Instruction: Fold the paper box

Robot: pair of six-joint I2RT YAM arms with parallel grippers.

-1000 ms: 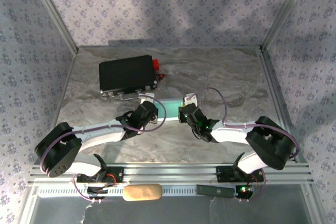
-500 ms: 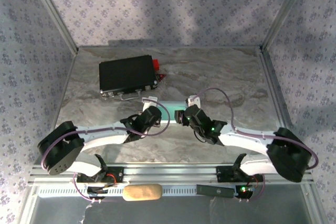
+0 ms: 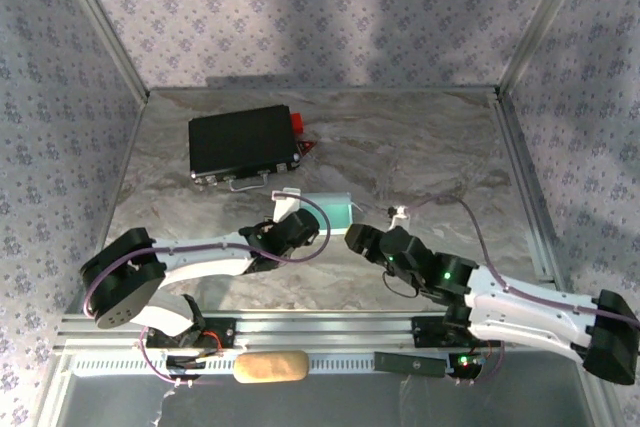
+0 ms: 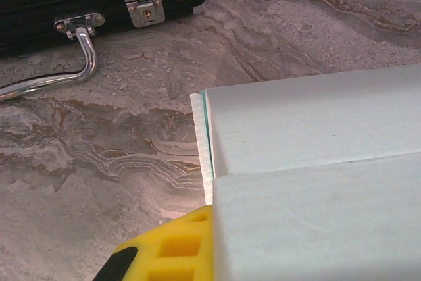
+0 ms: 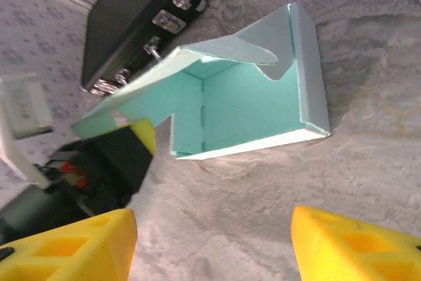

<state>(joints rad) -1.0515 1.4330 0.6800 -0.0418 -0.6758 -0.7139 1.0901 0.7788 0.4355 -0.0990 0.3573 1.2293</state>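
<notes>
box [image 3: 331, 209] is set mid-table [image 3: 420, 147], near the case [image 3: 240, 142], part-folded, lid raised | left gripper [image 3: 303, 220] is clamped on its lid flap | right gripper [image 5: 210, 248] is spread apart, near box, not touching

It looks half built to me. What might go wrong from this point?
1. The paper box stands half formed with its end flaps open, and the right gripper hangs open, apart from it; the thin card may spring flat.
2. The left gripper meets it at one edge panel, so a push may crease it or slide it toward the black case nearby.
</notes>
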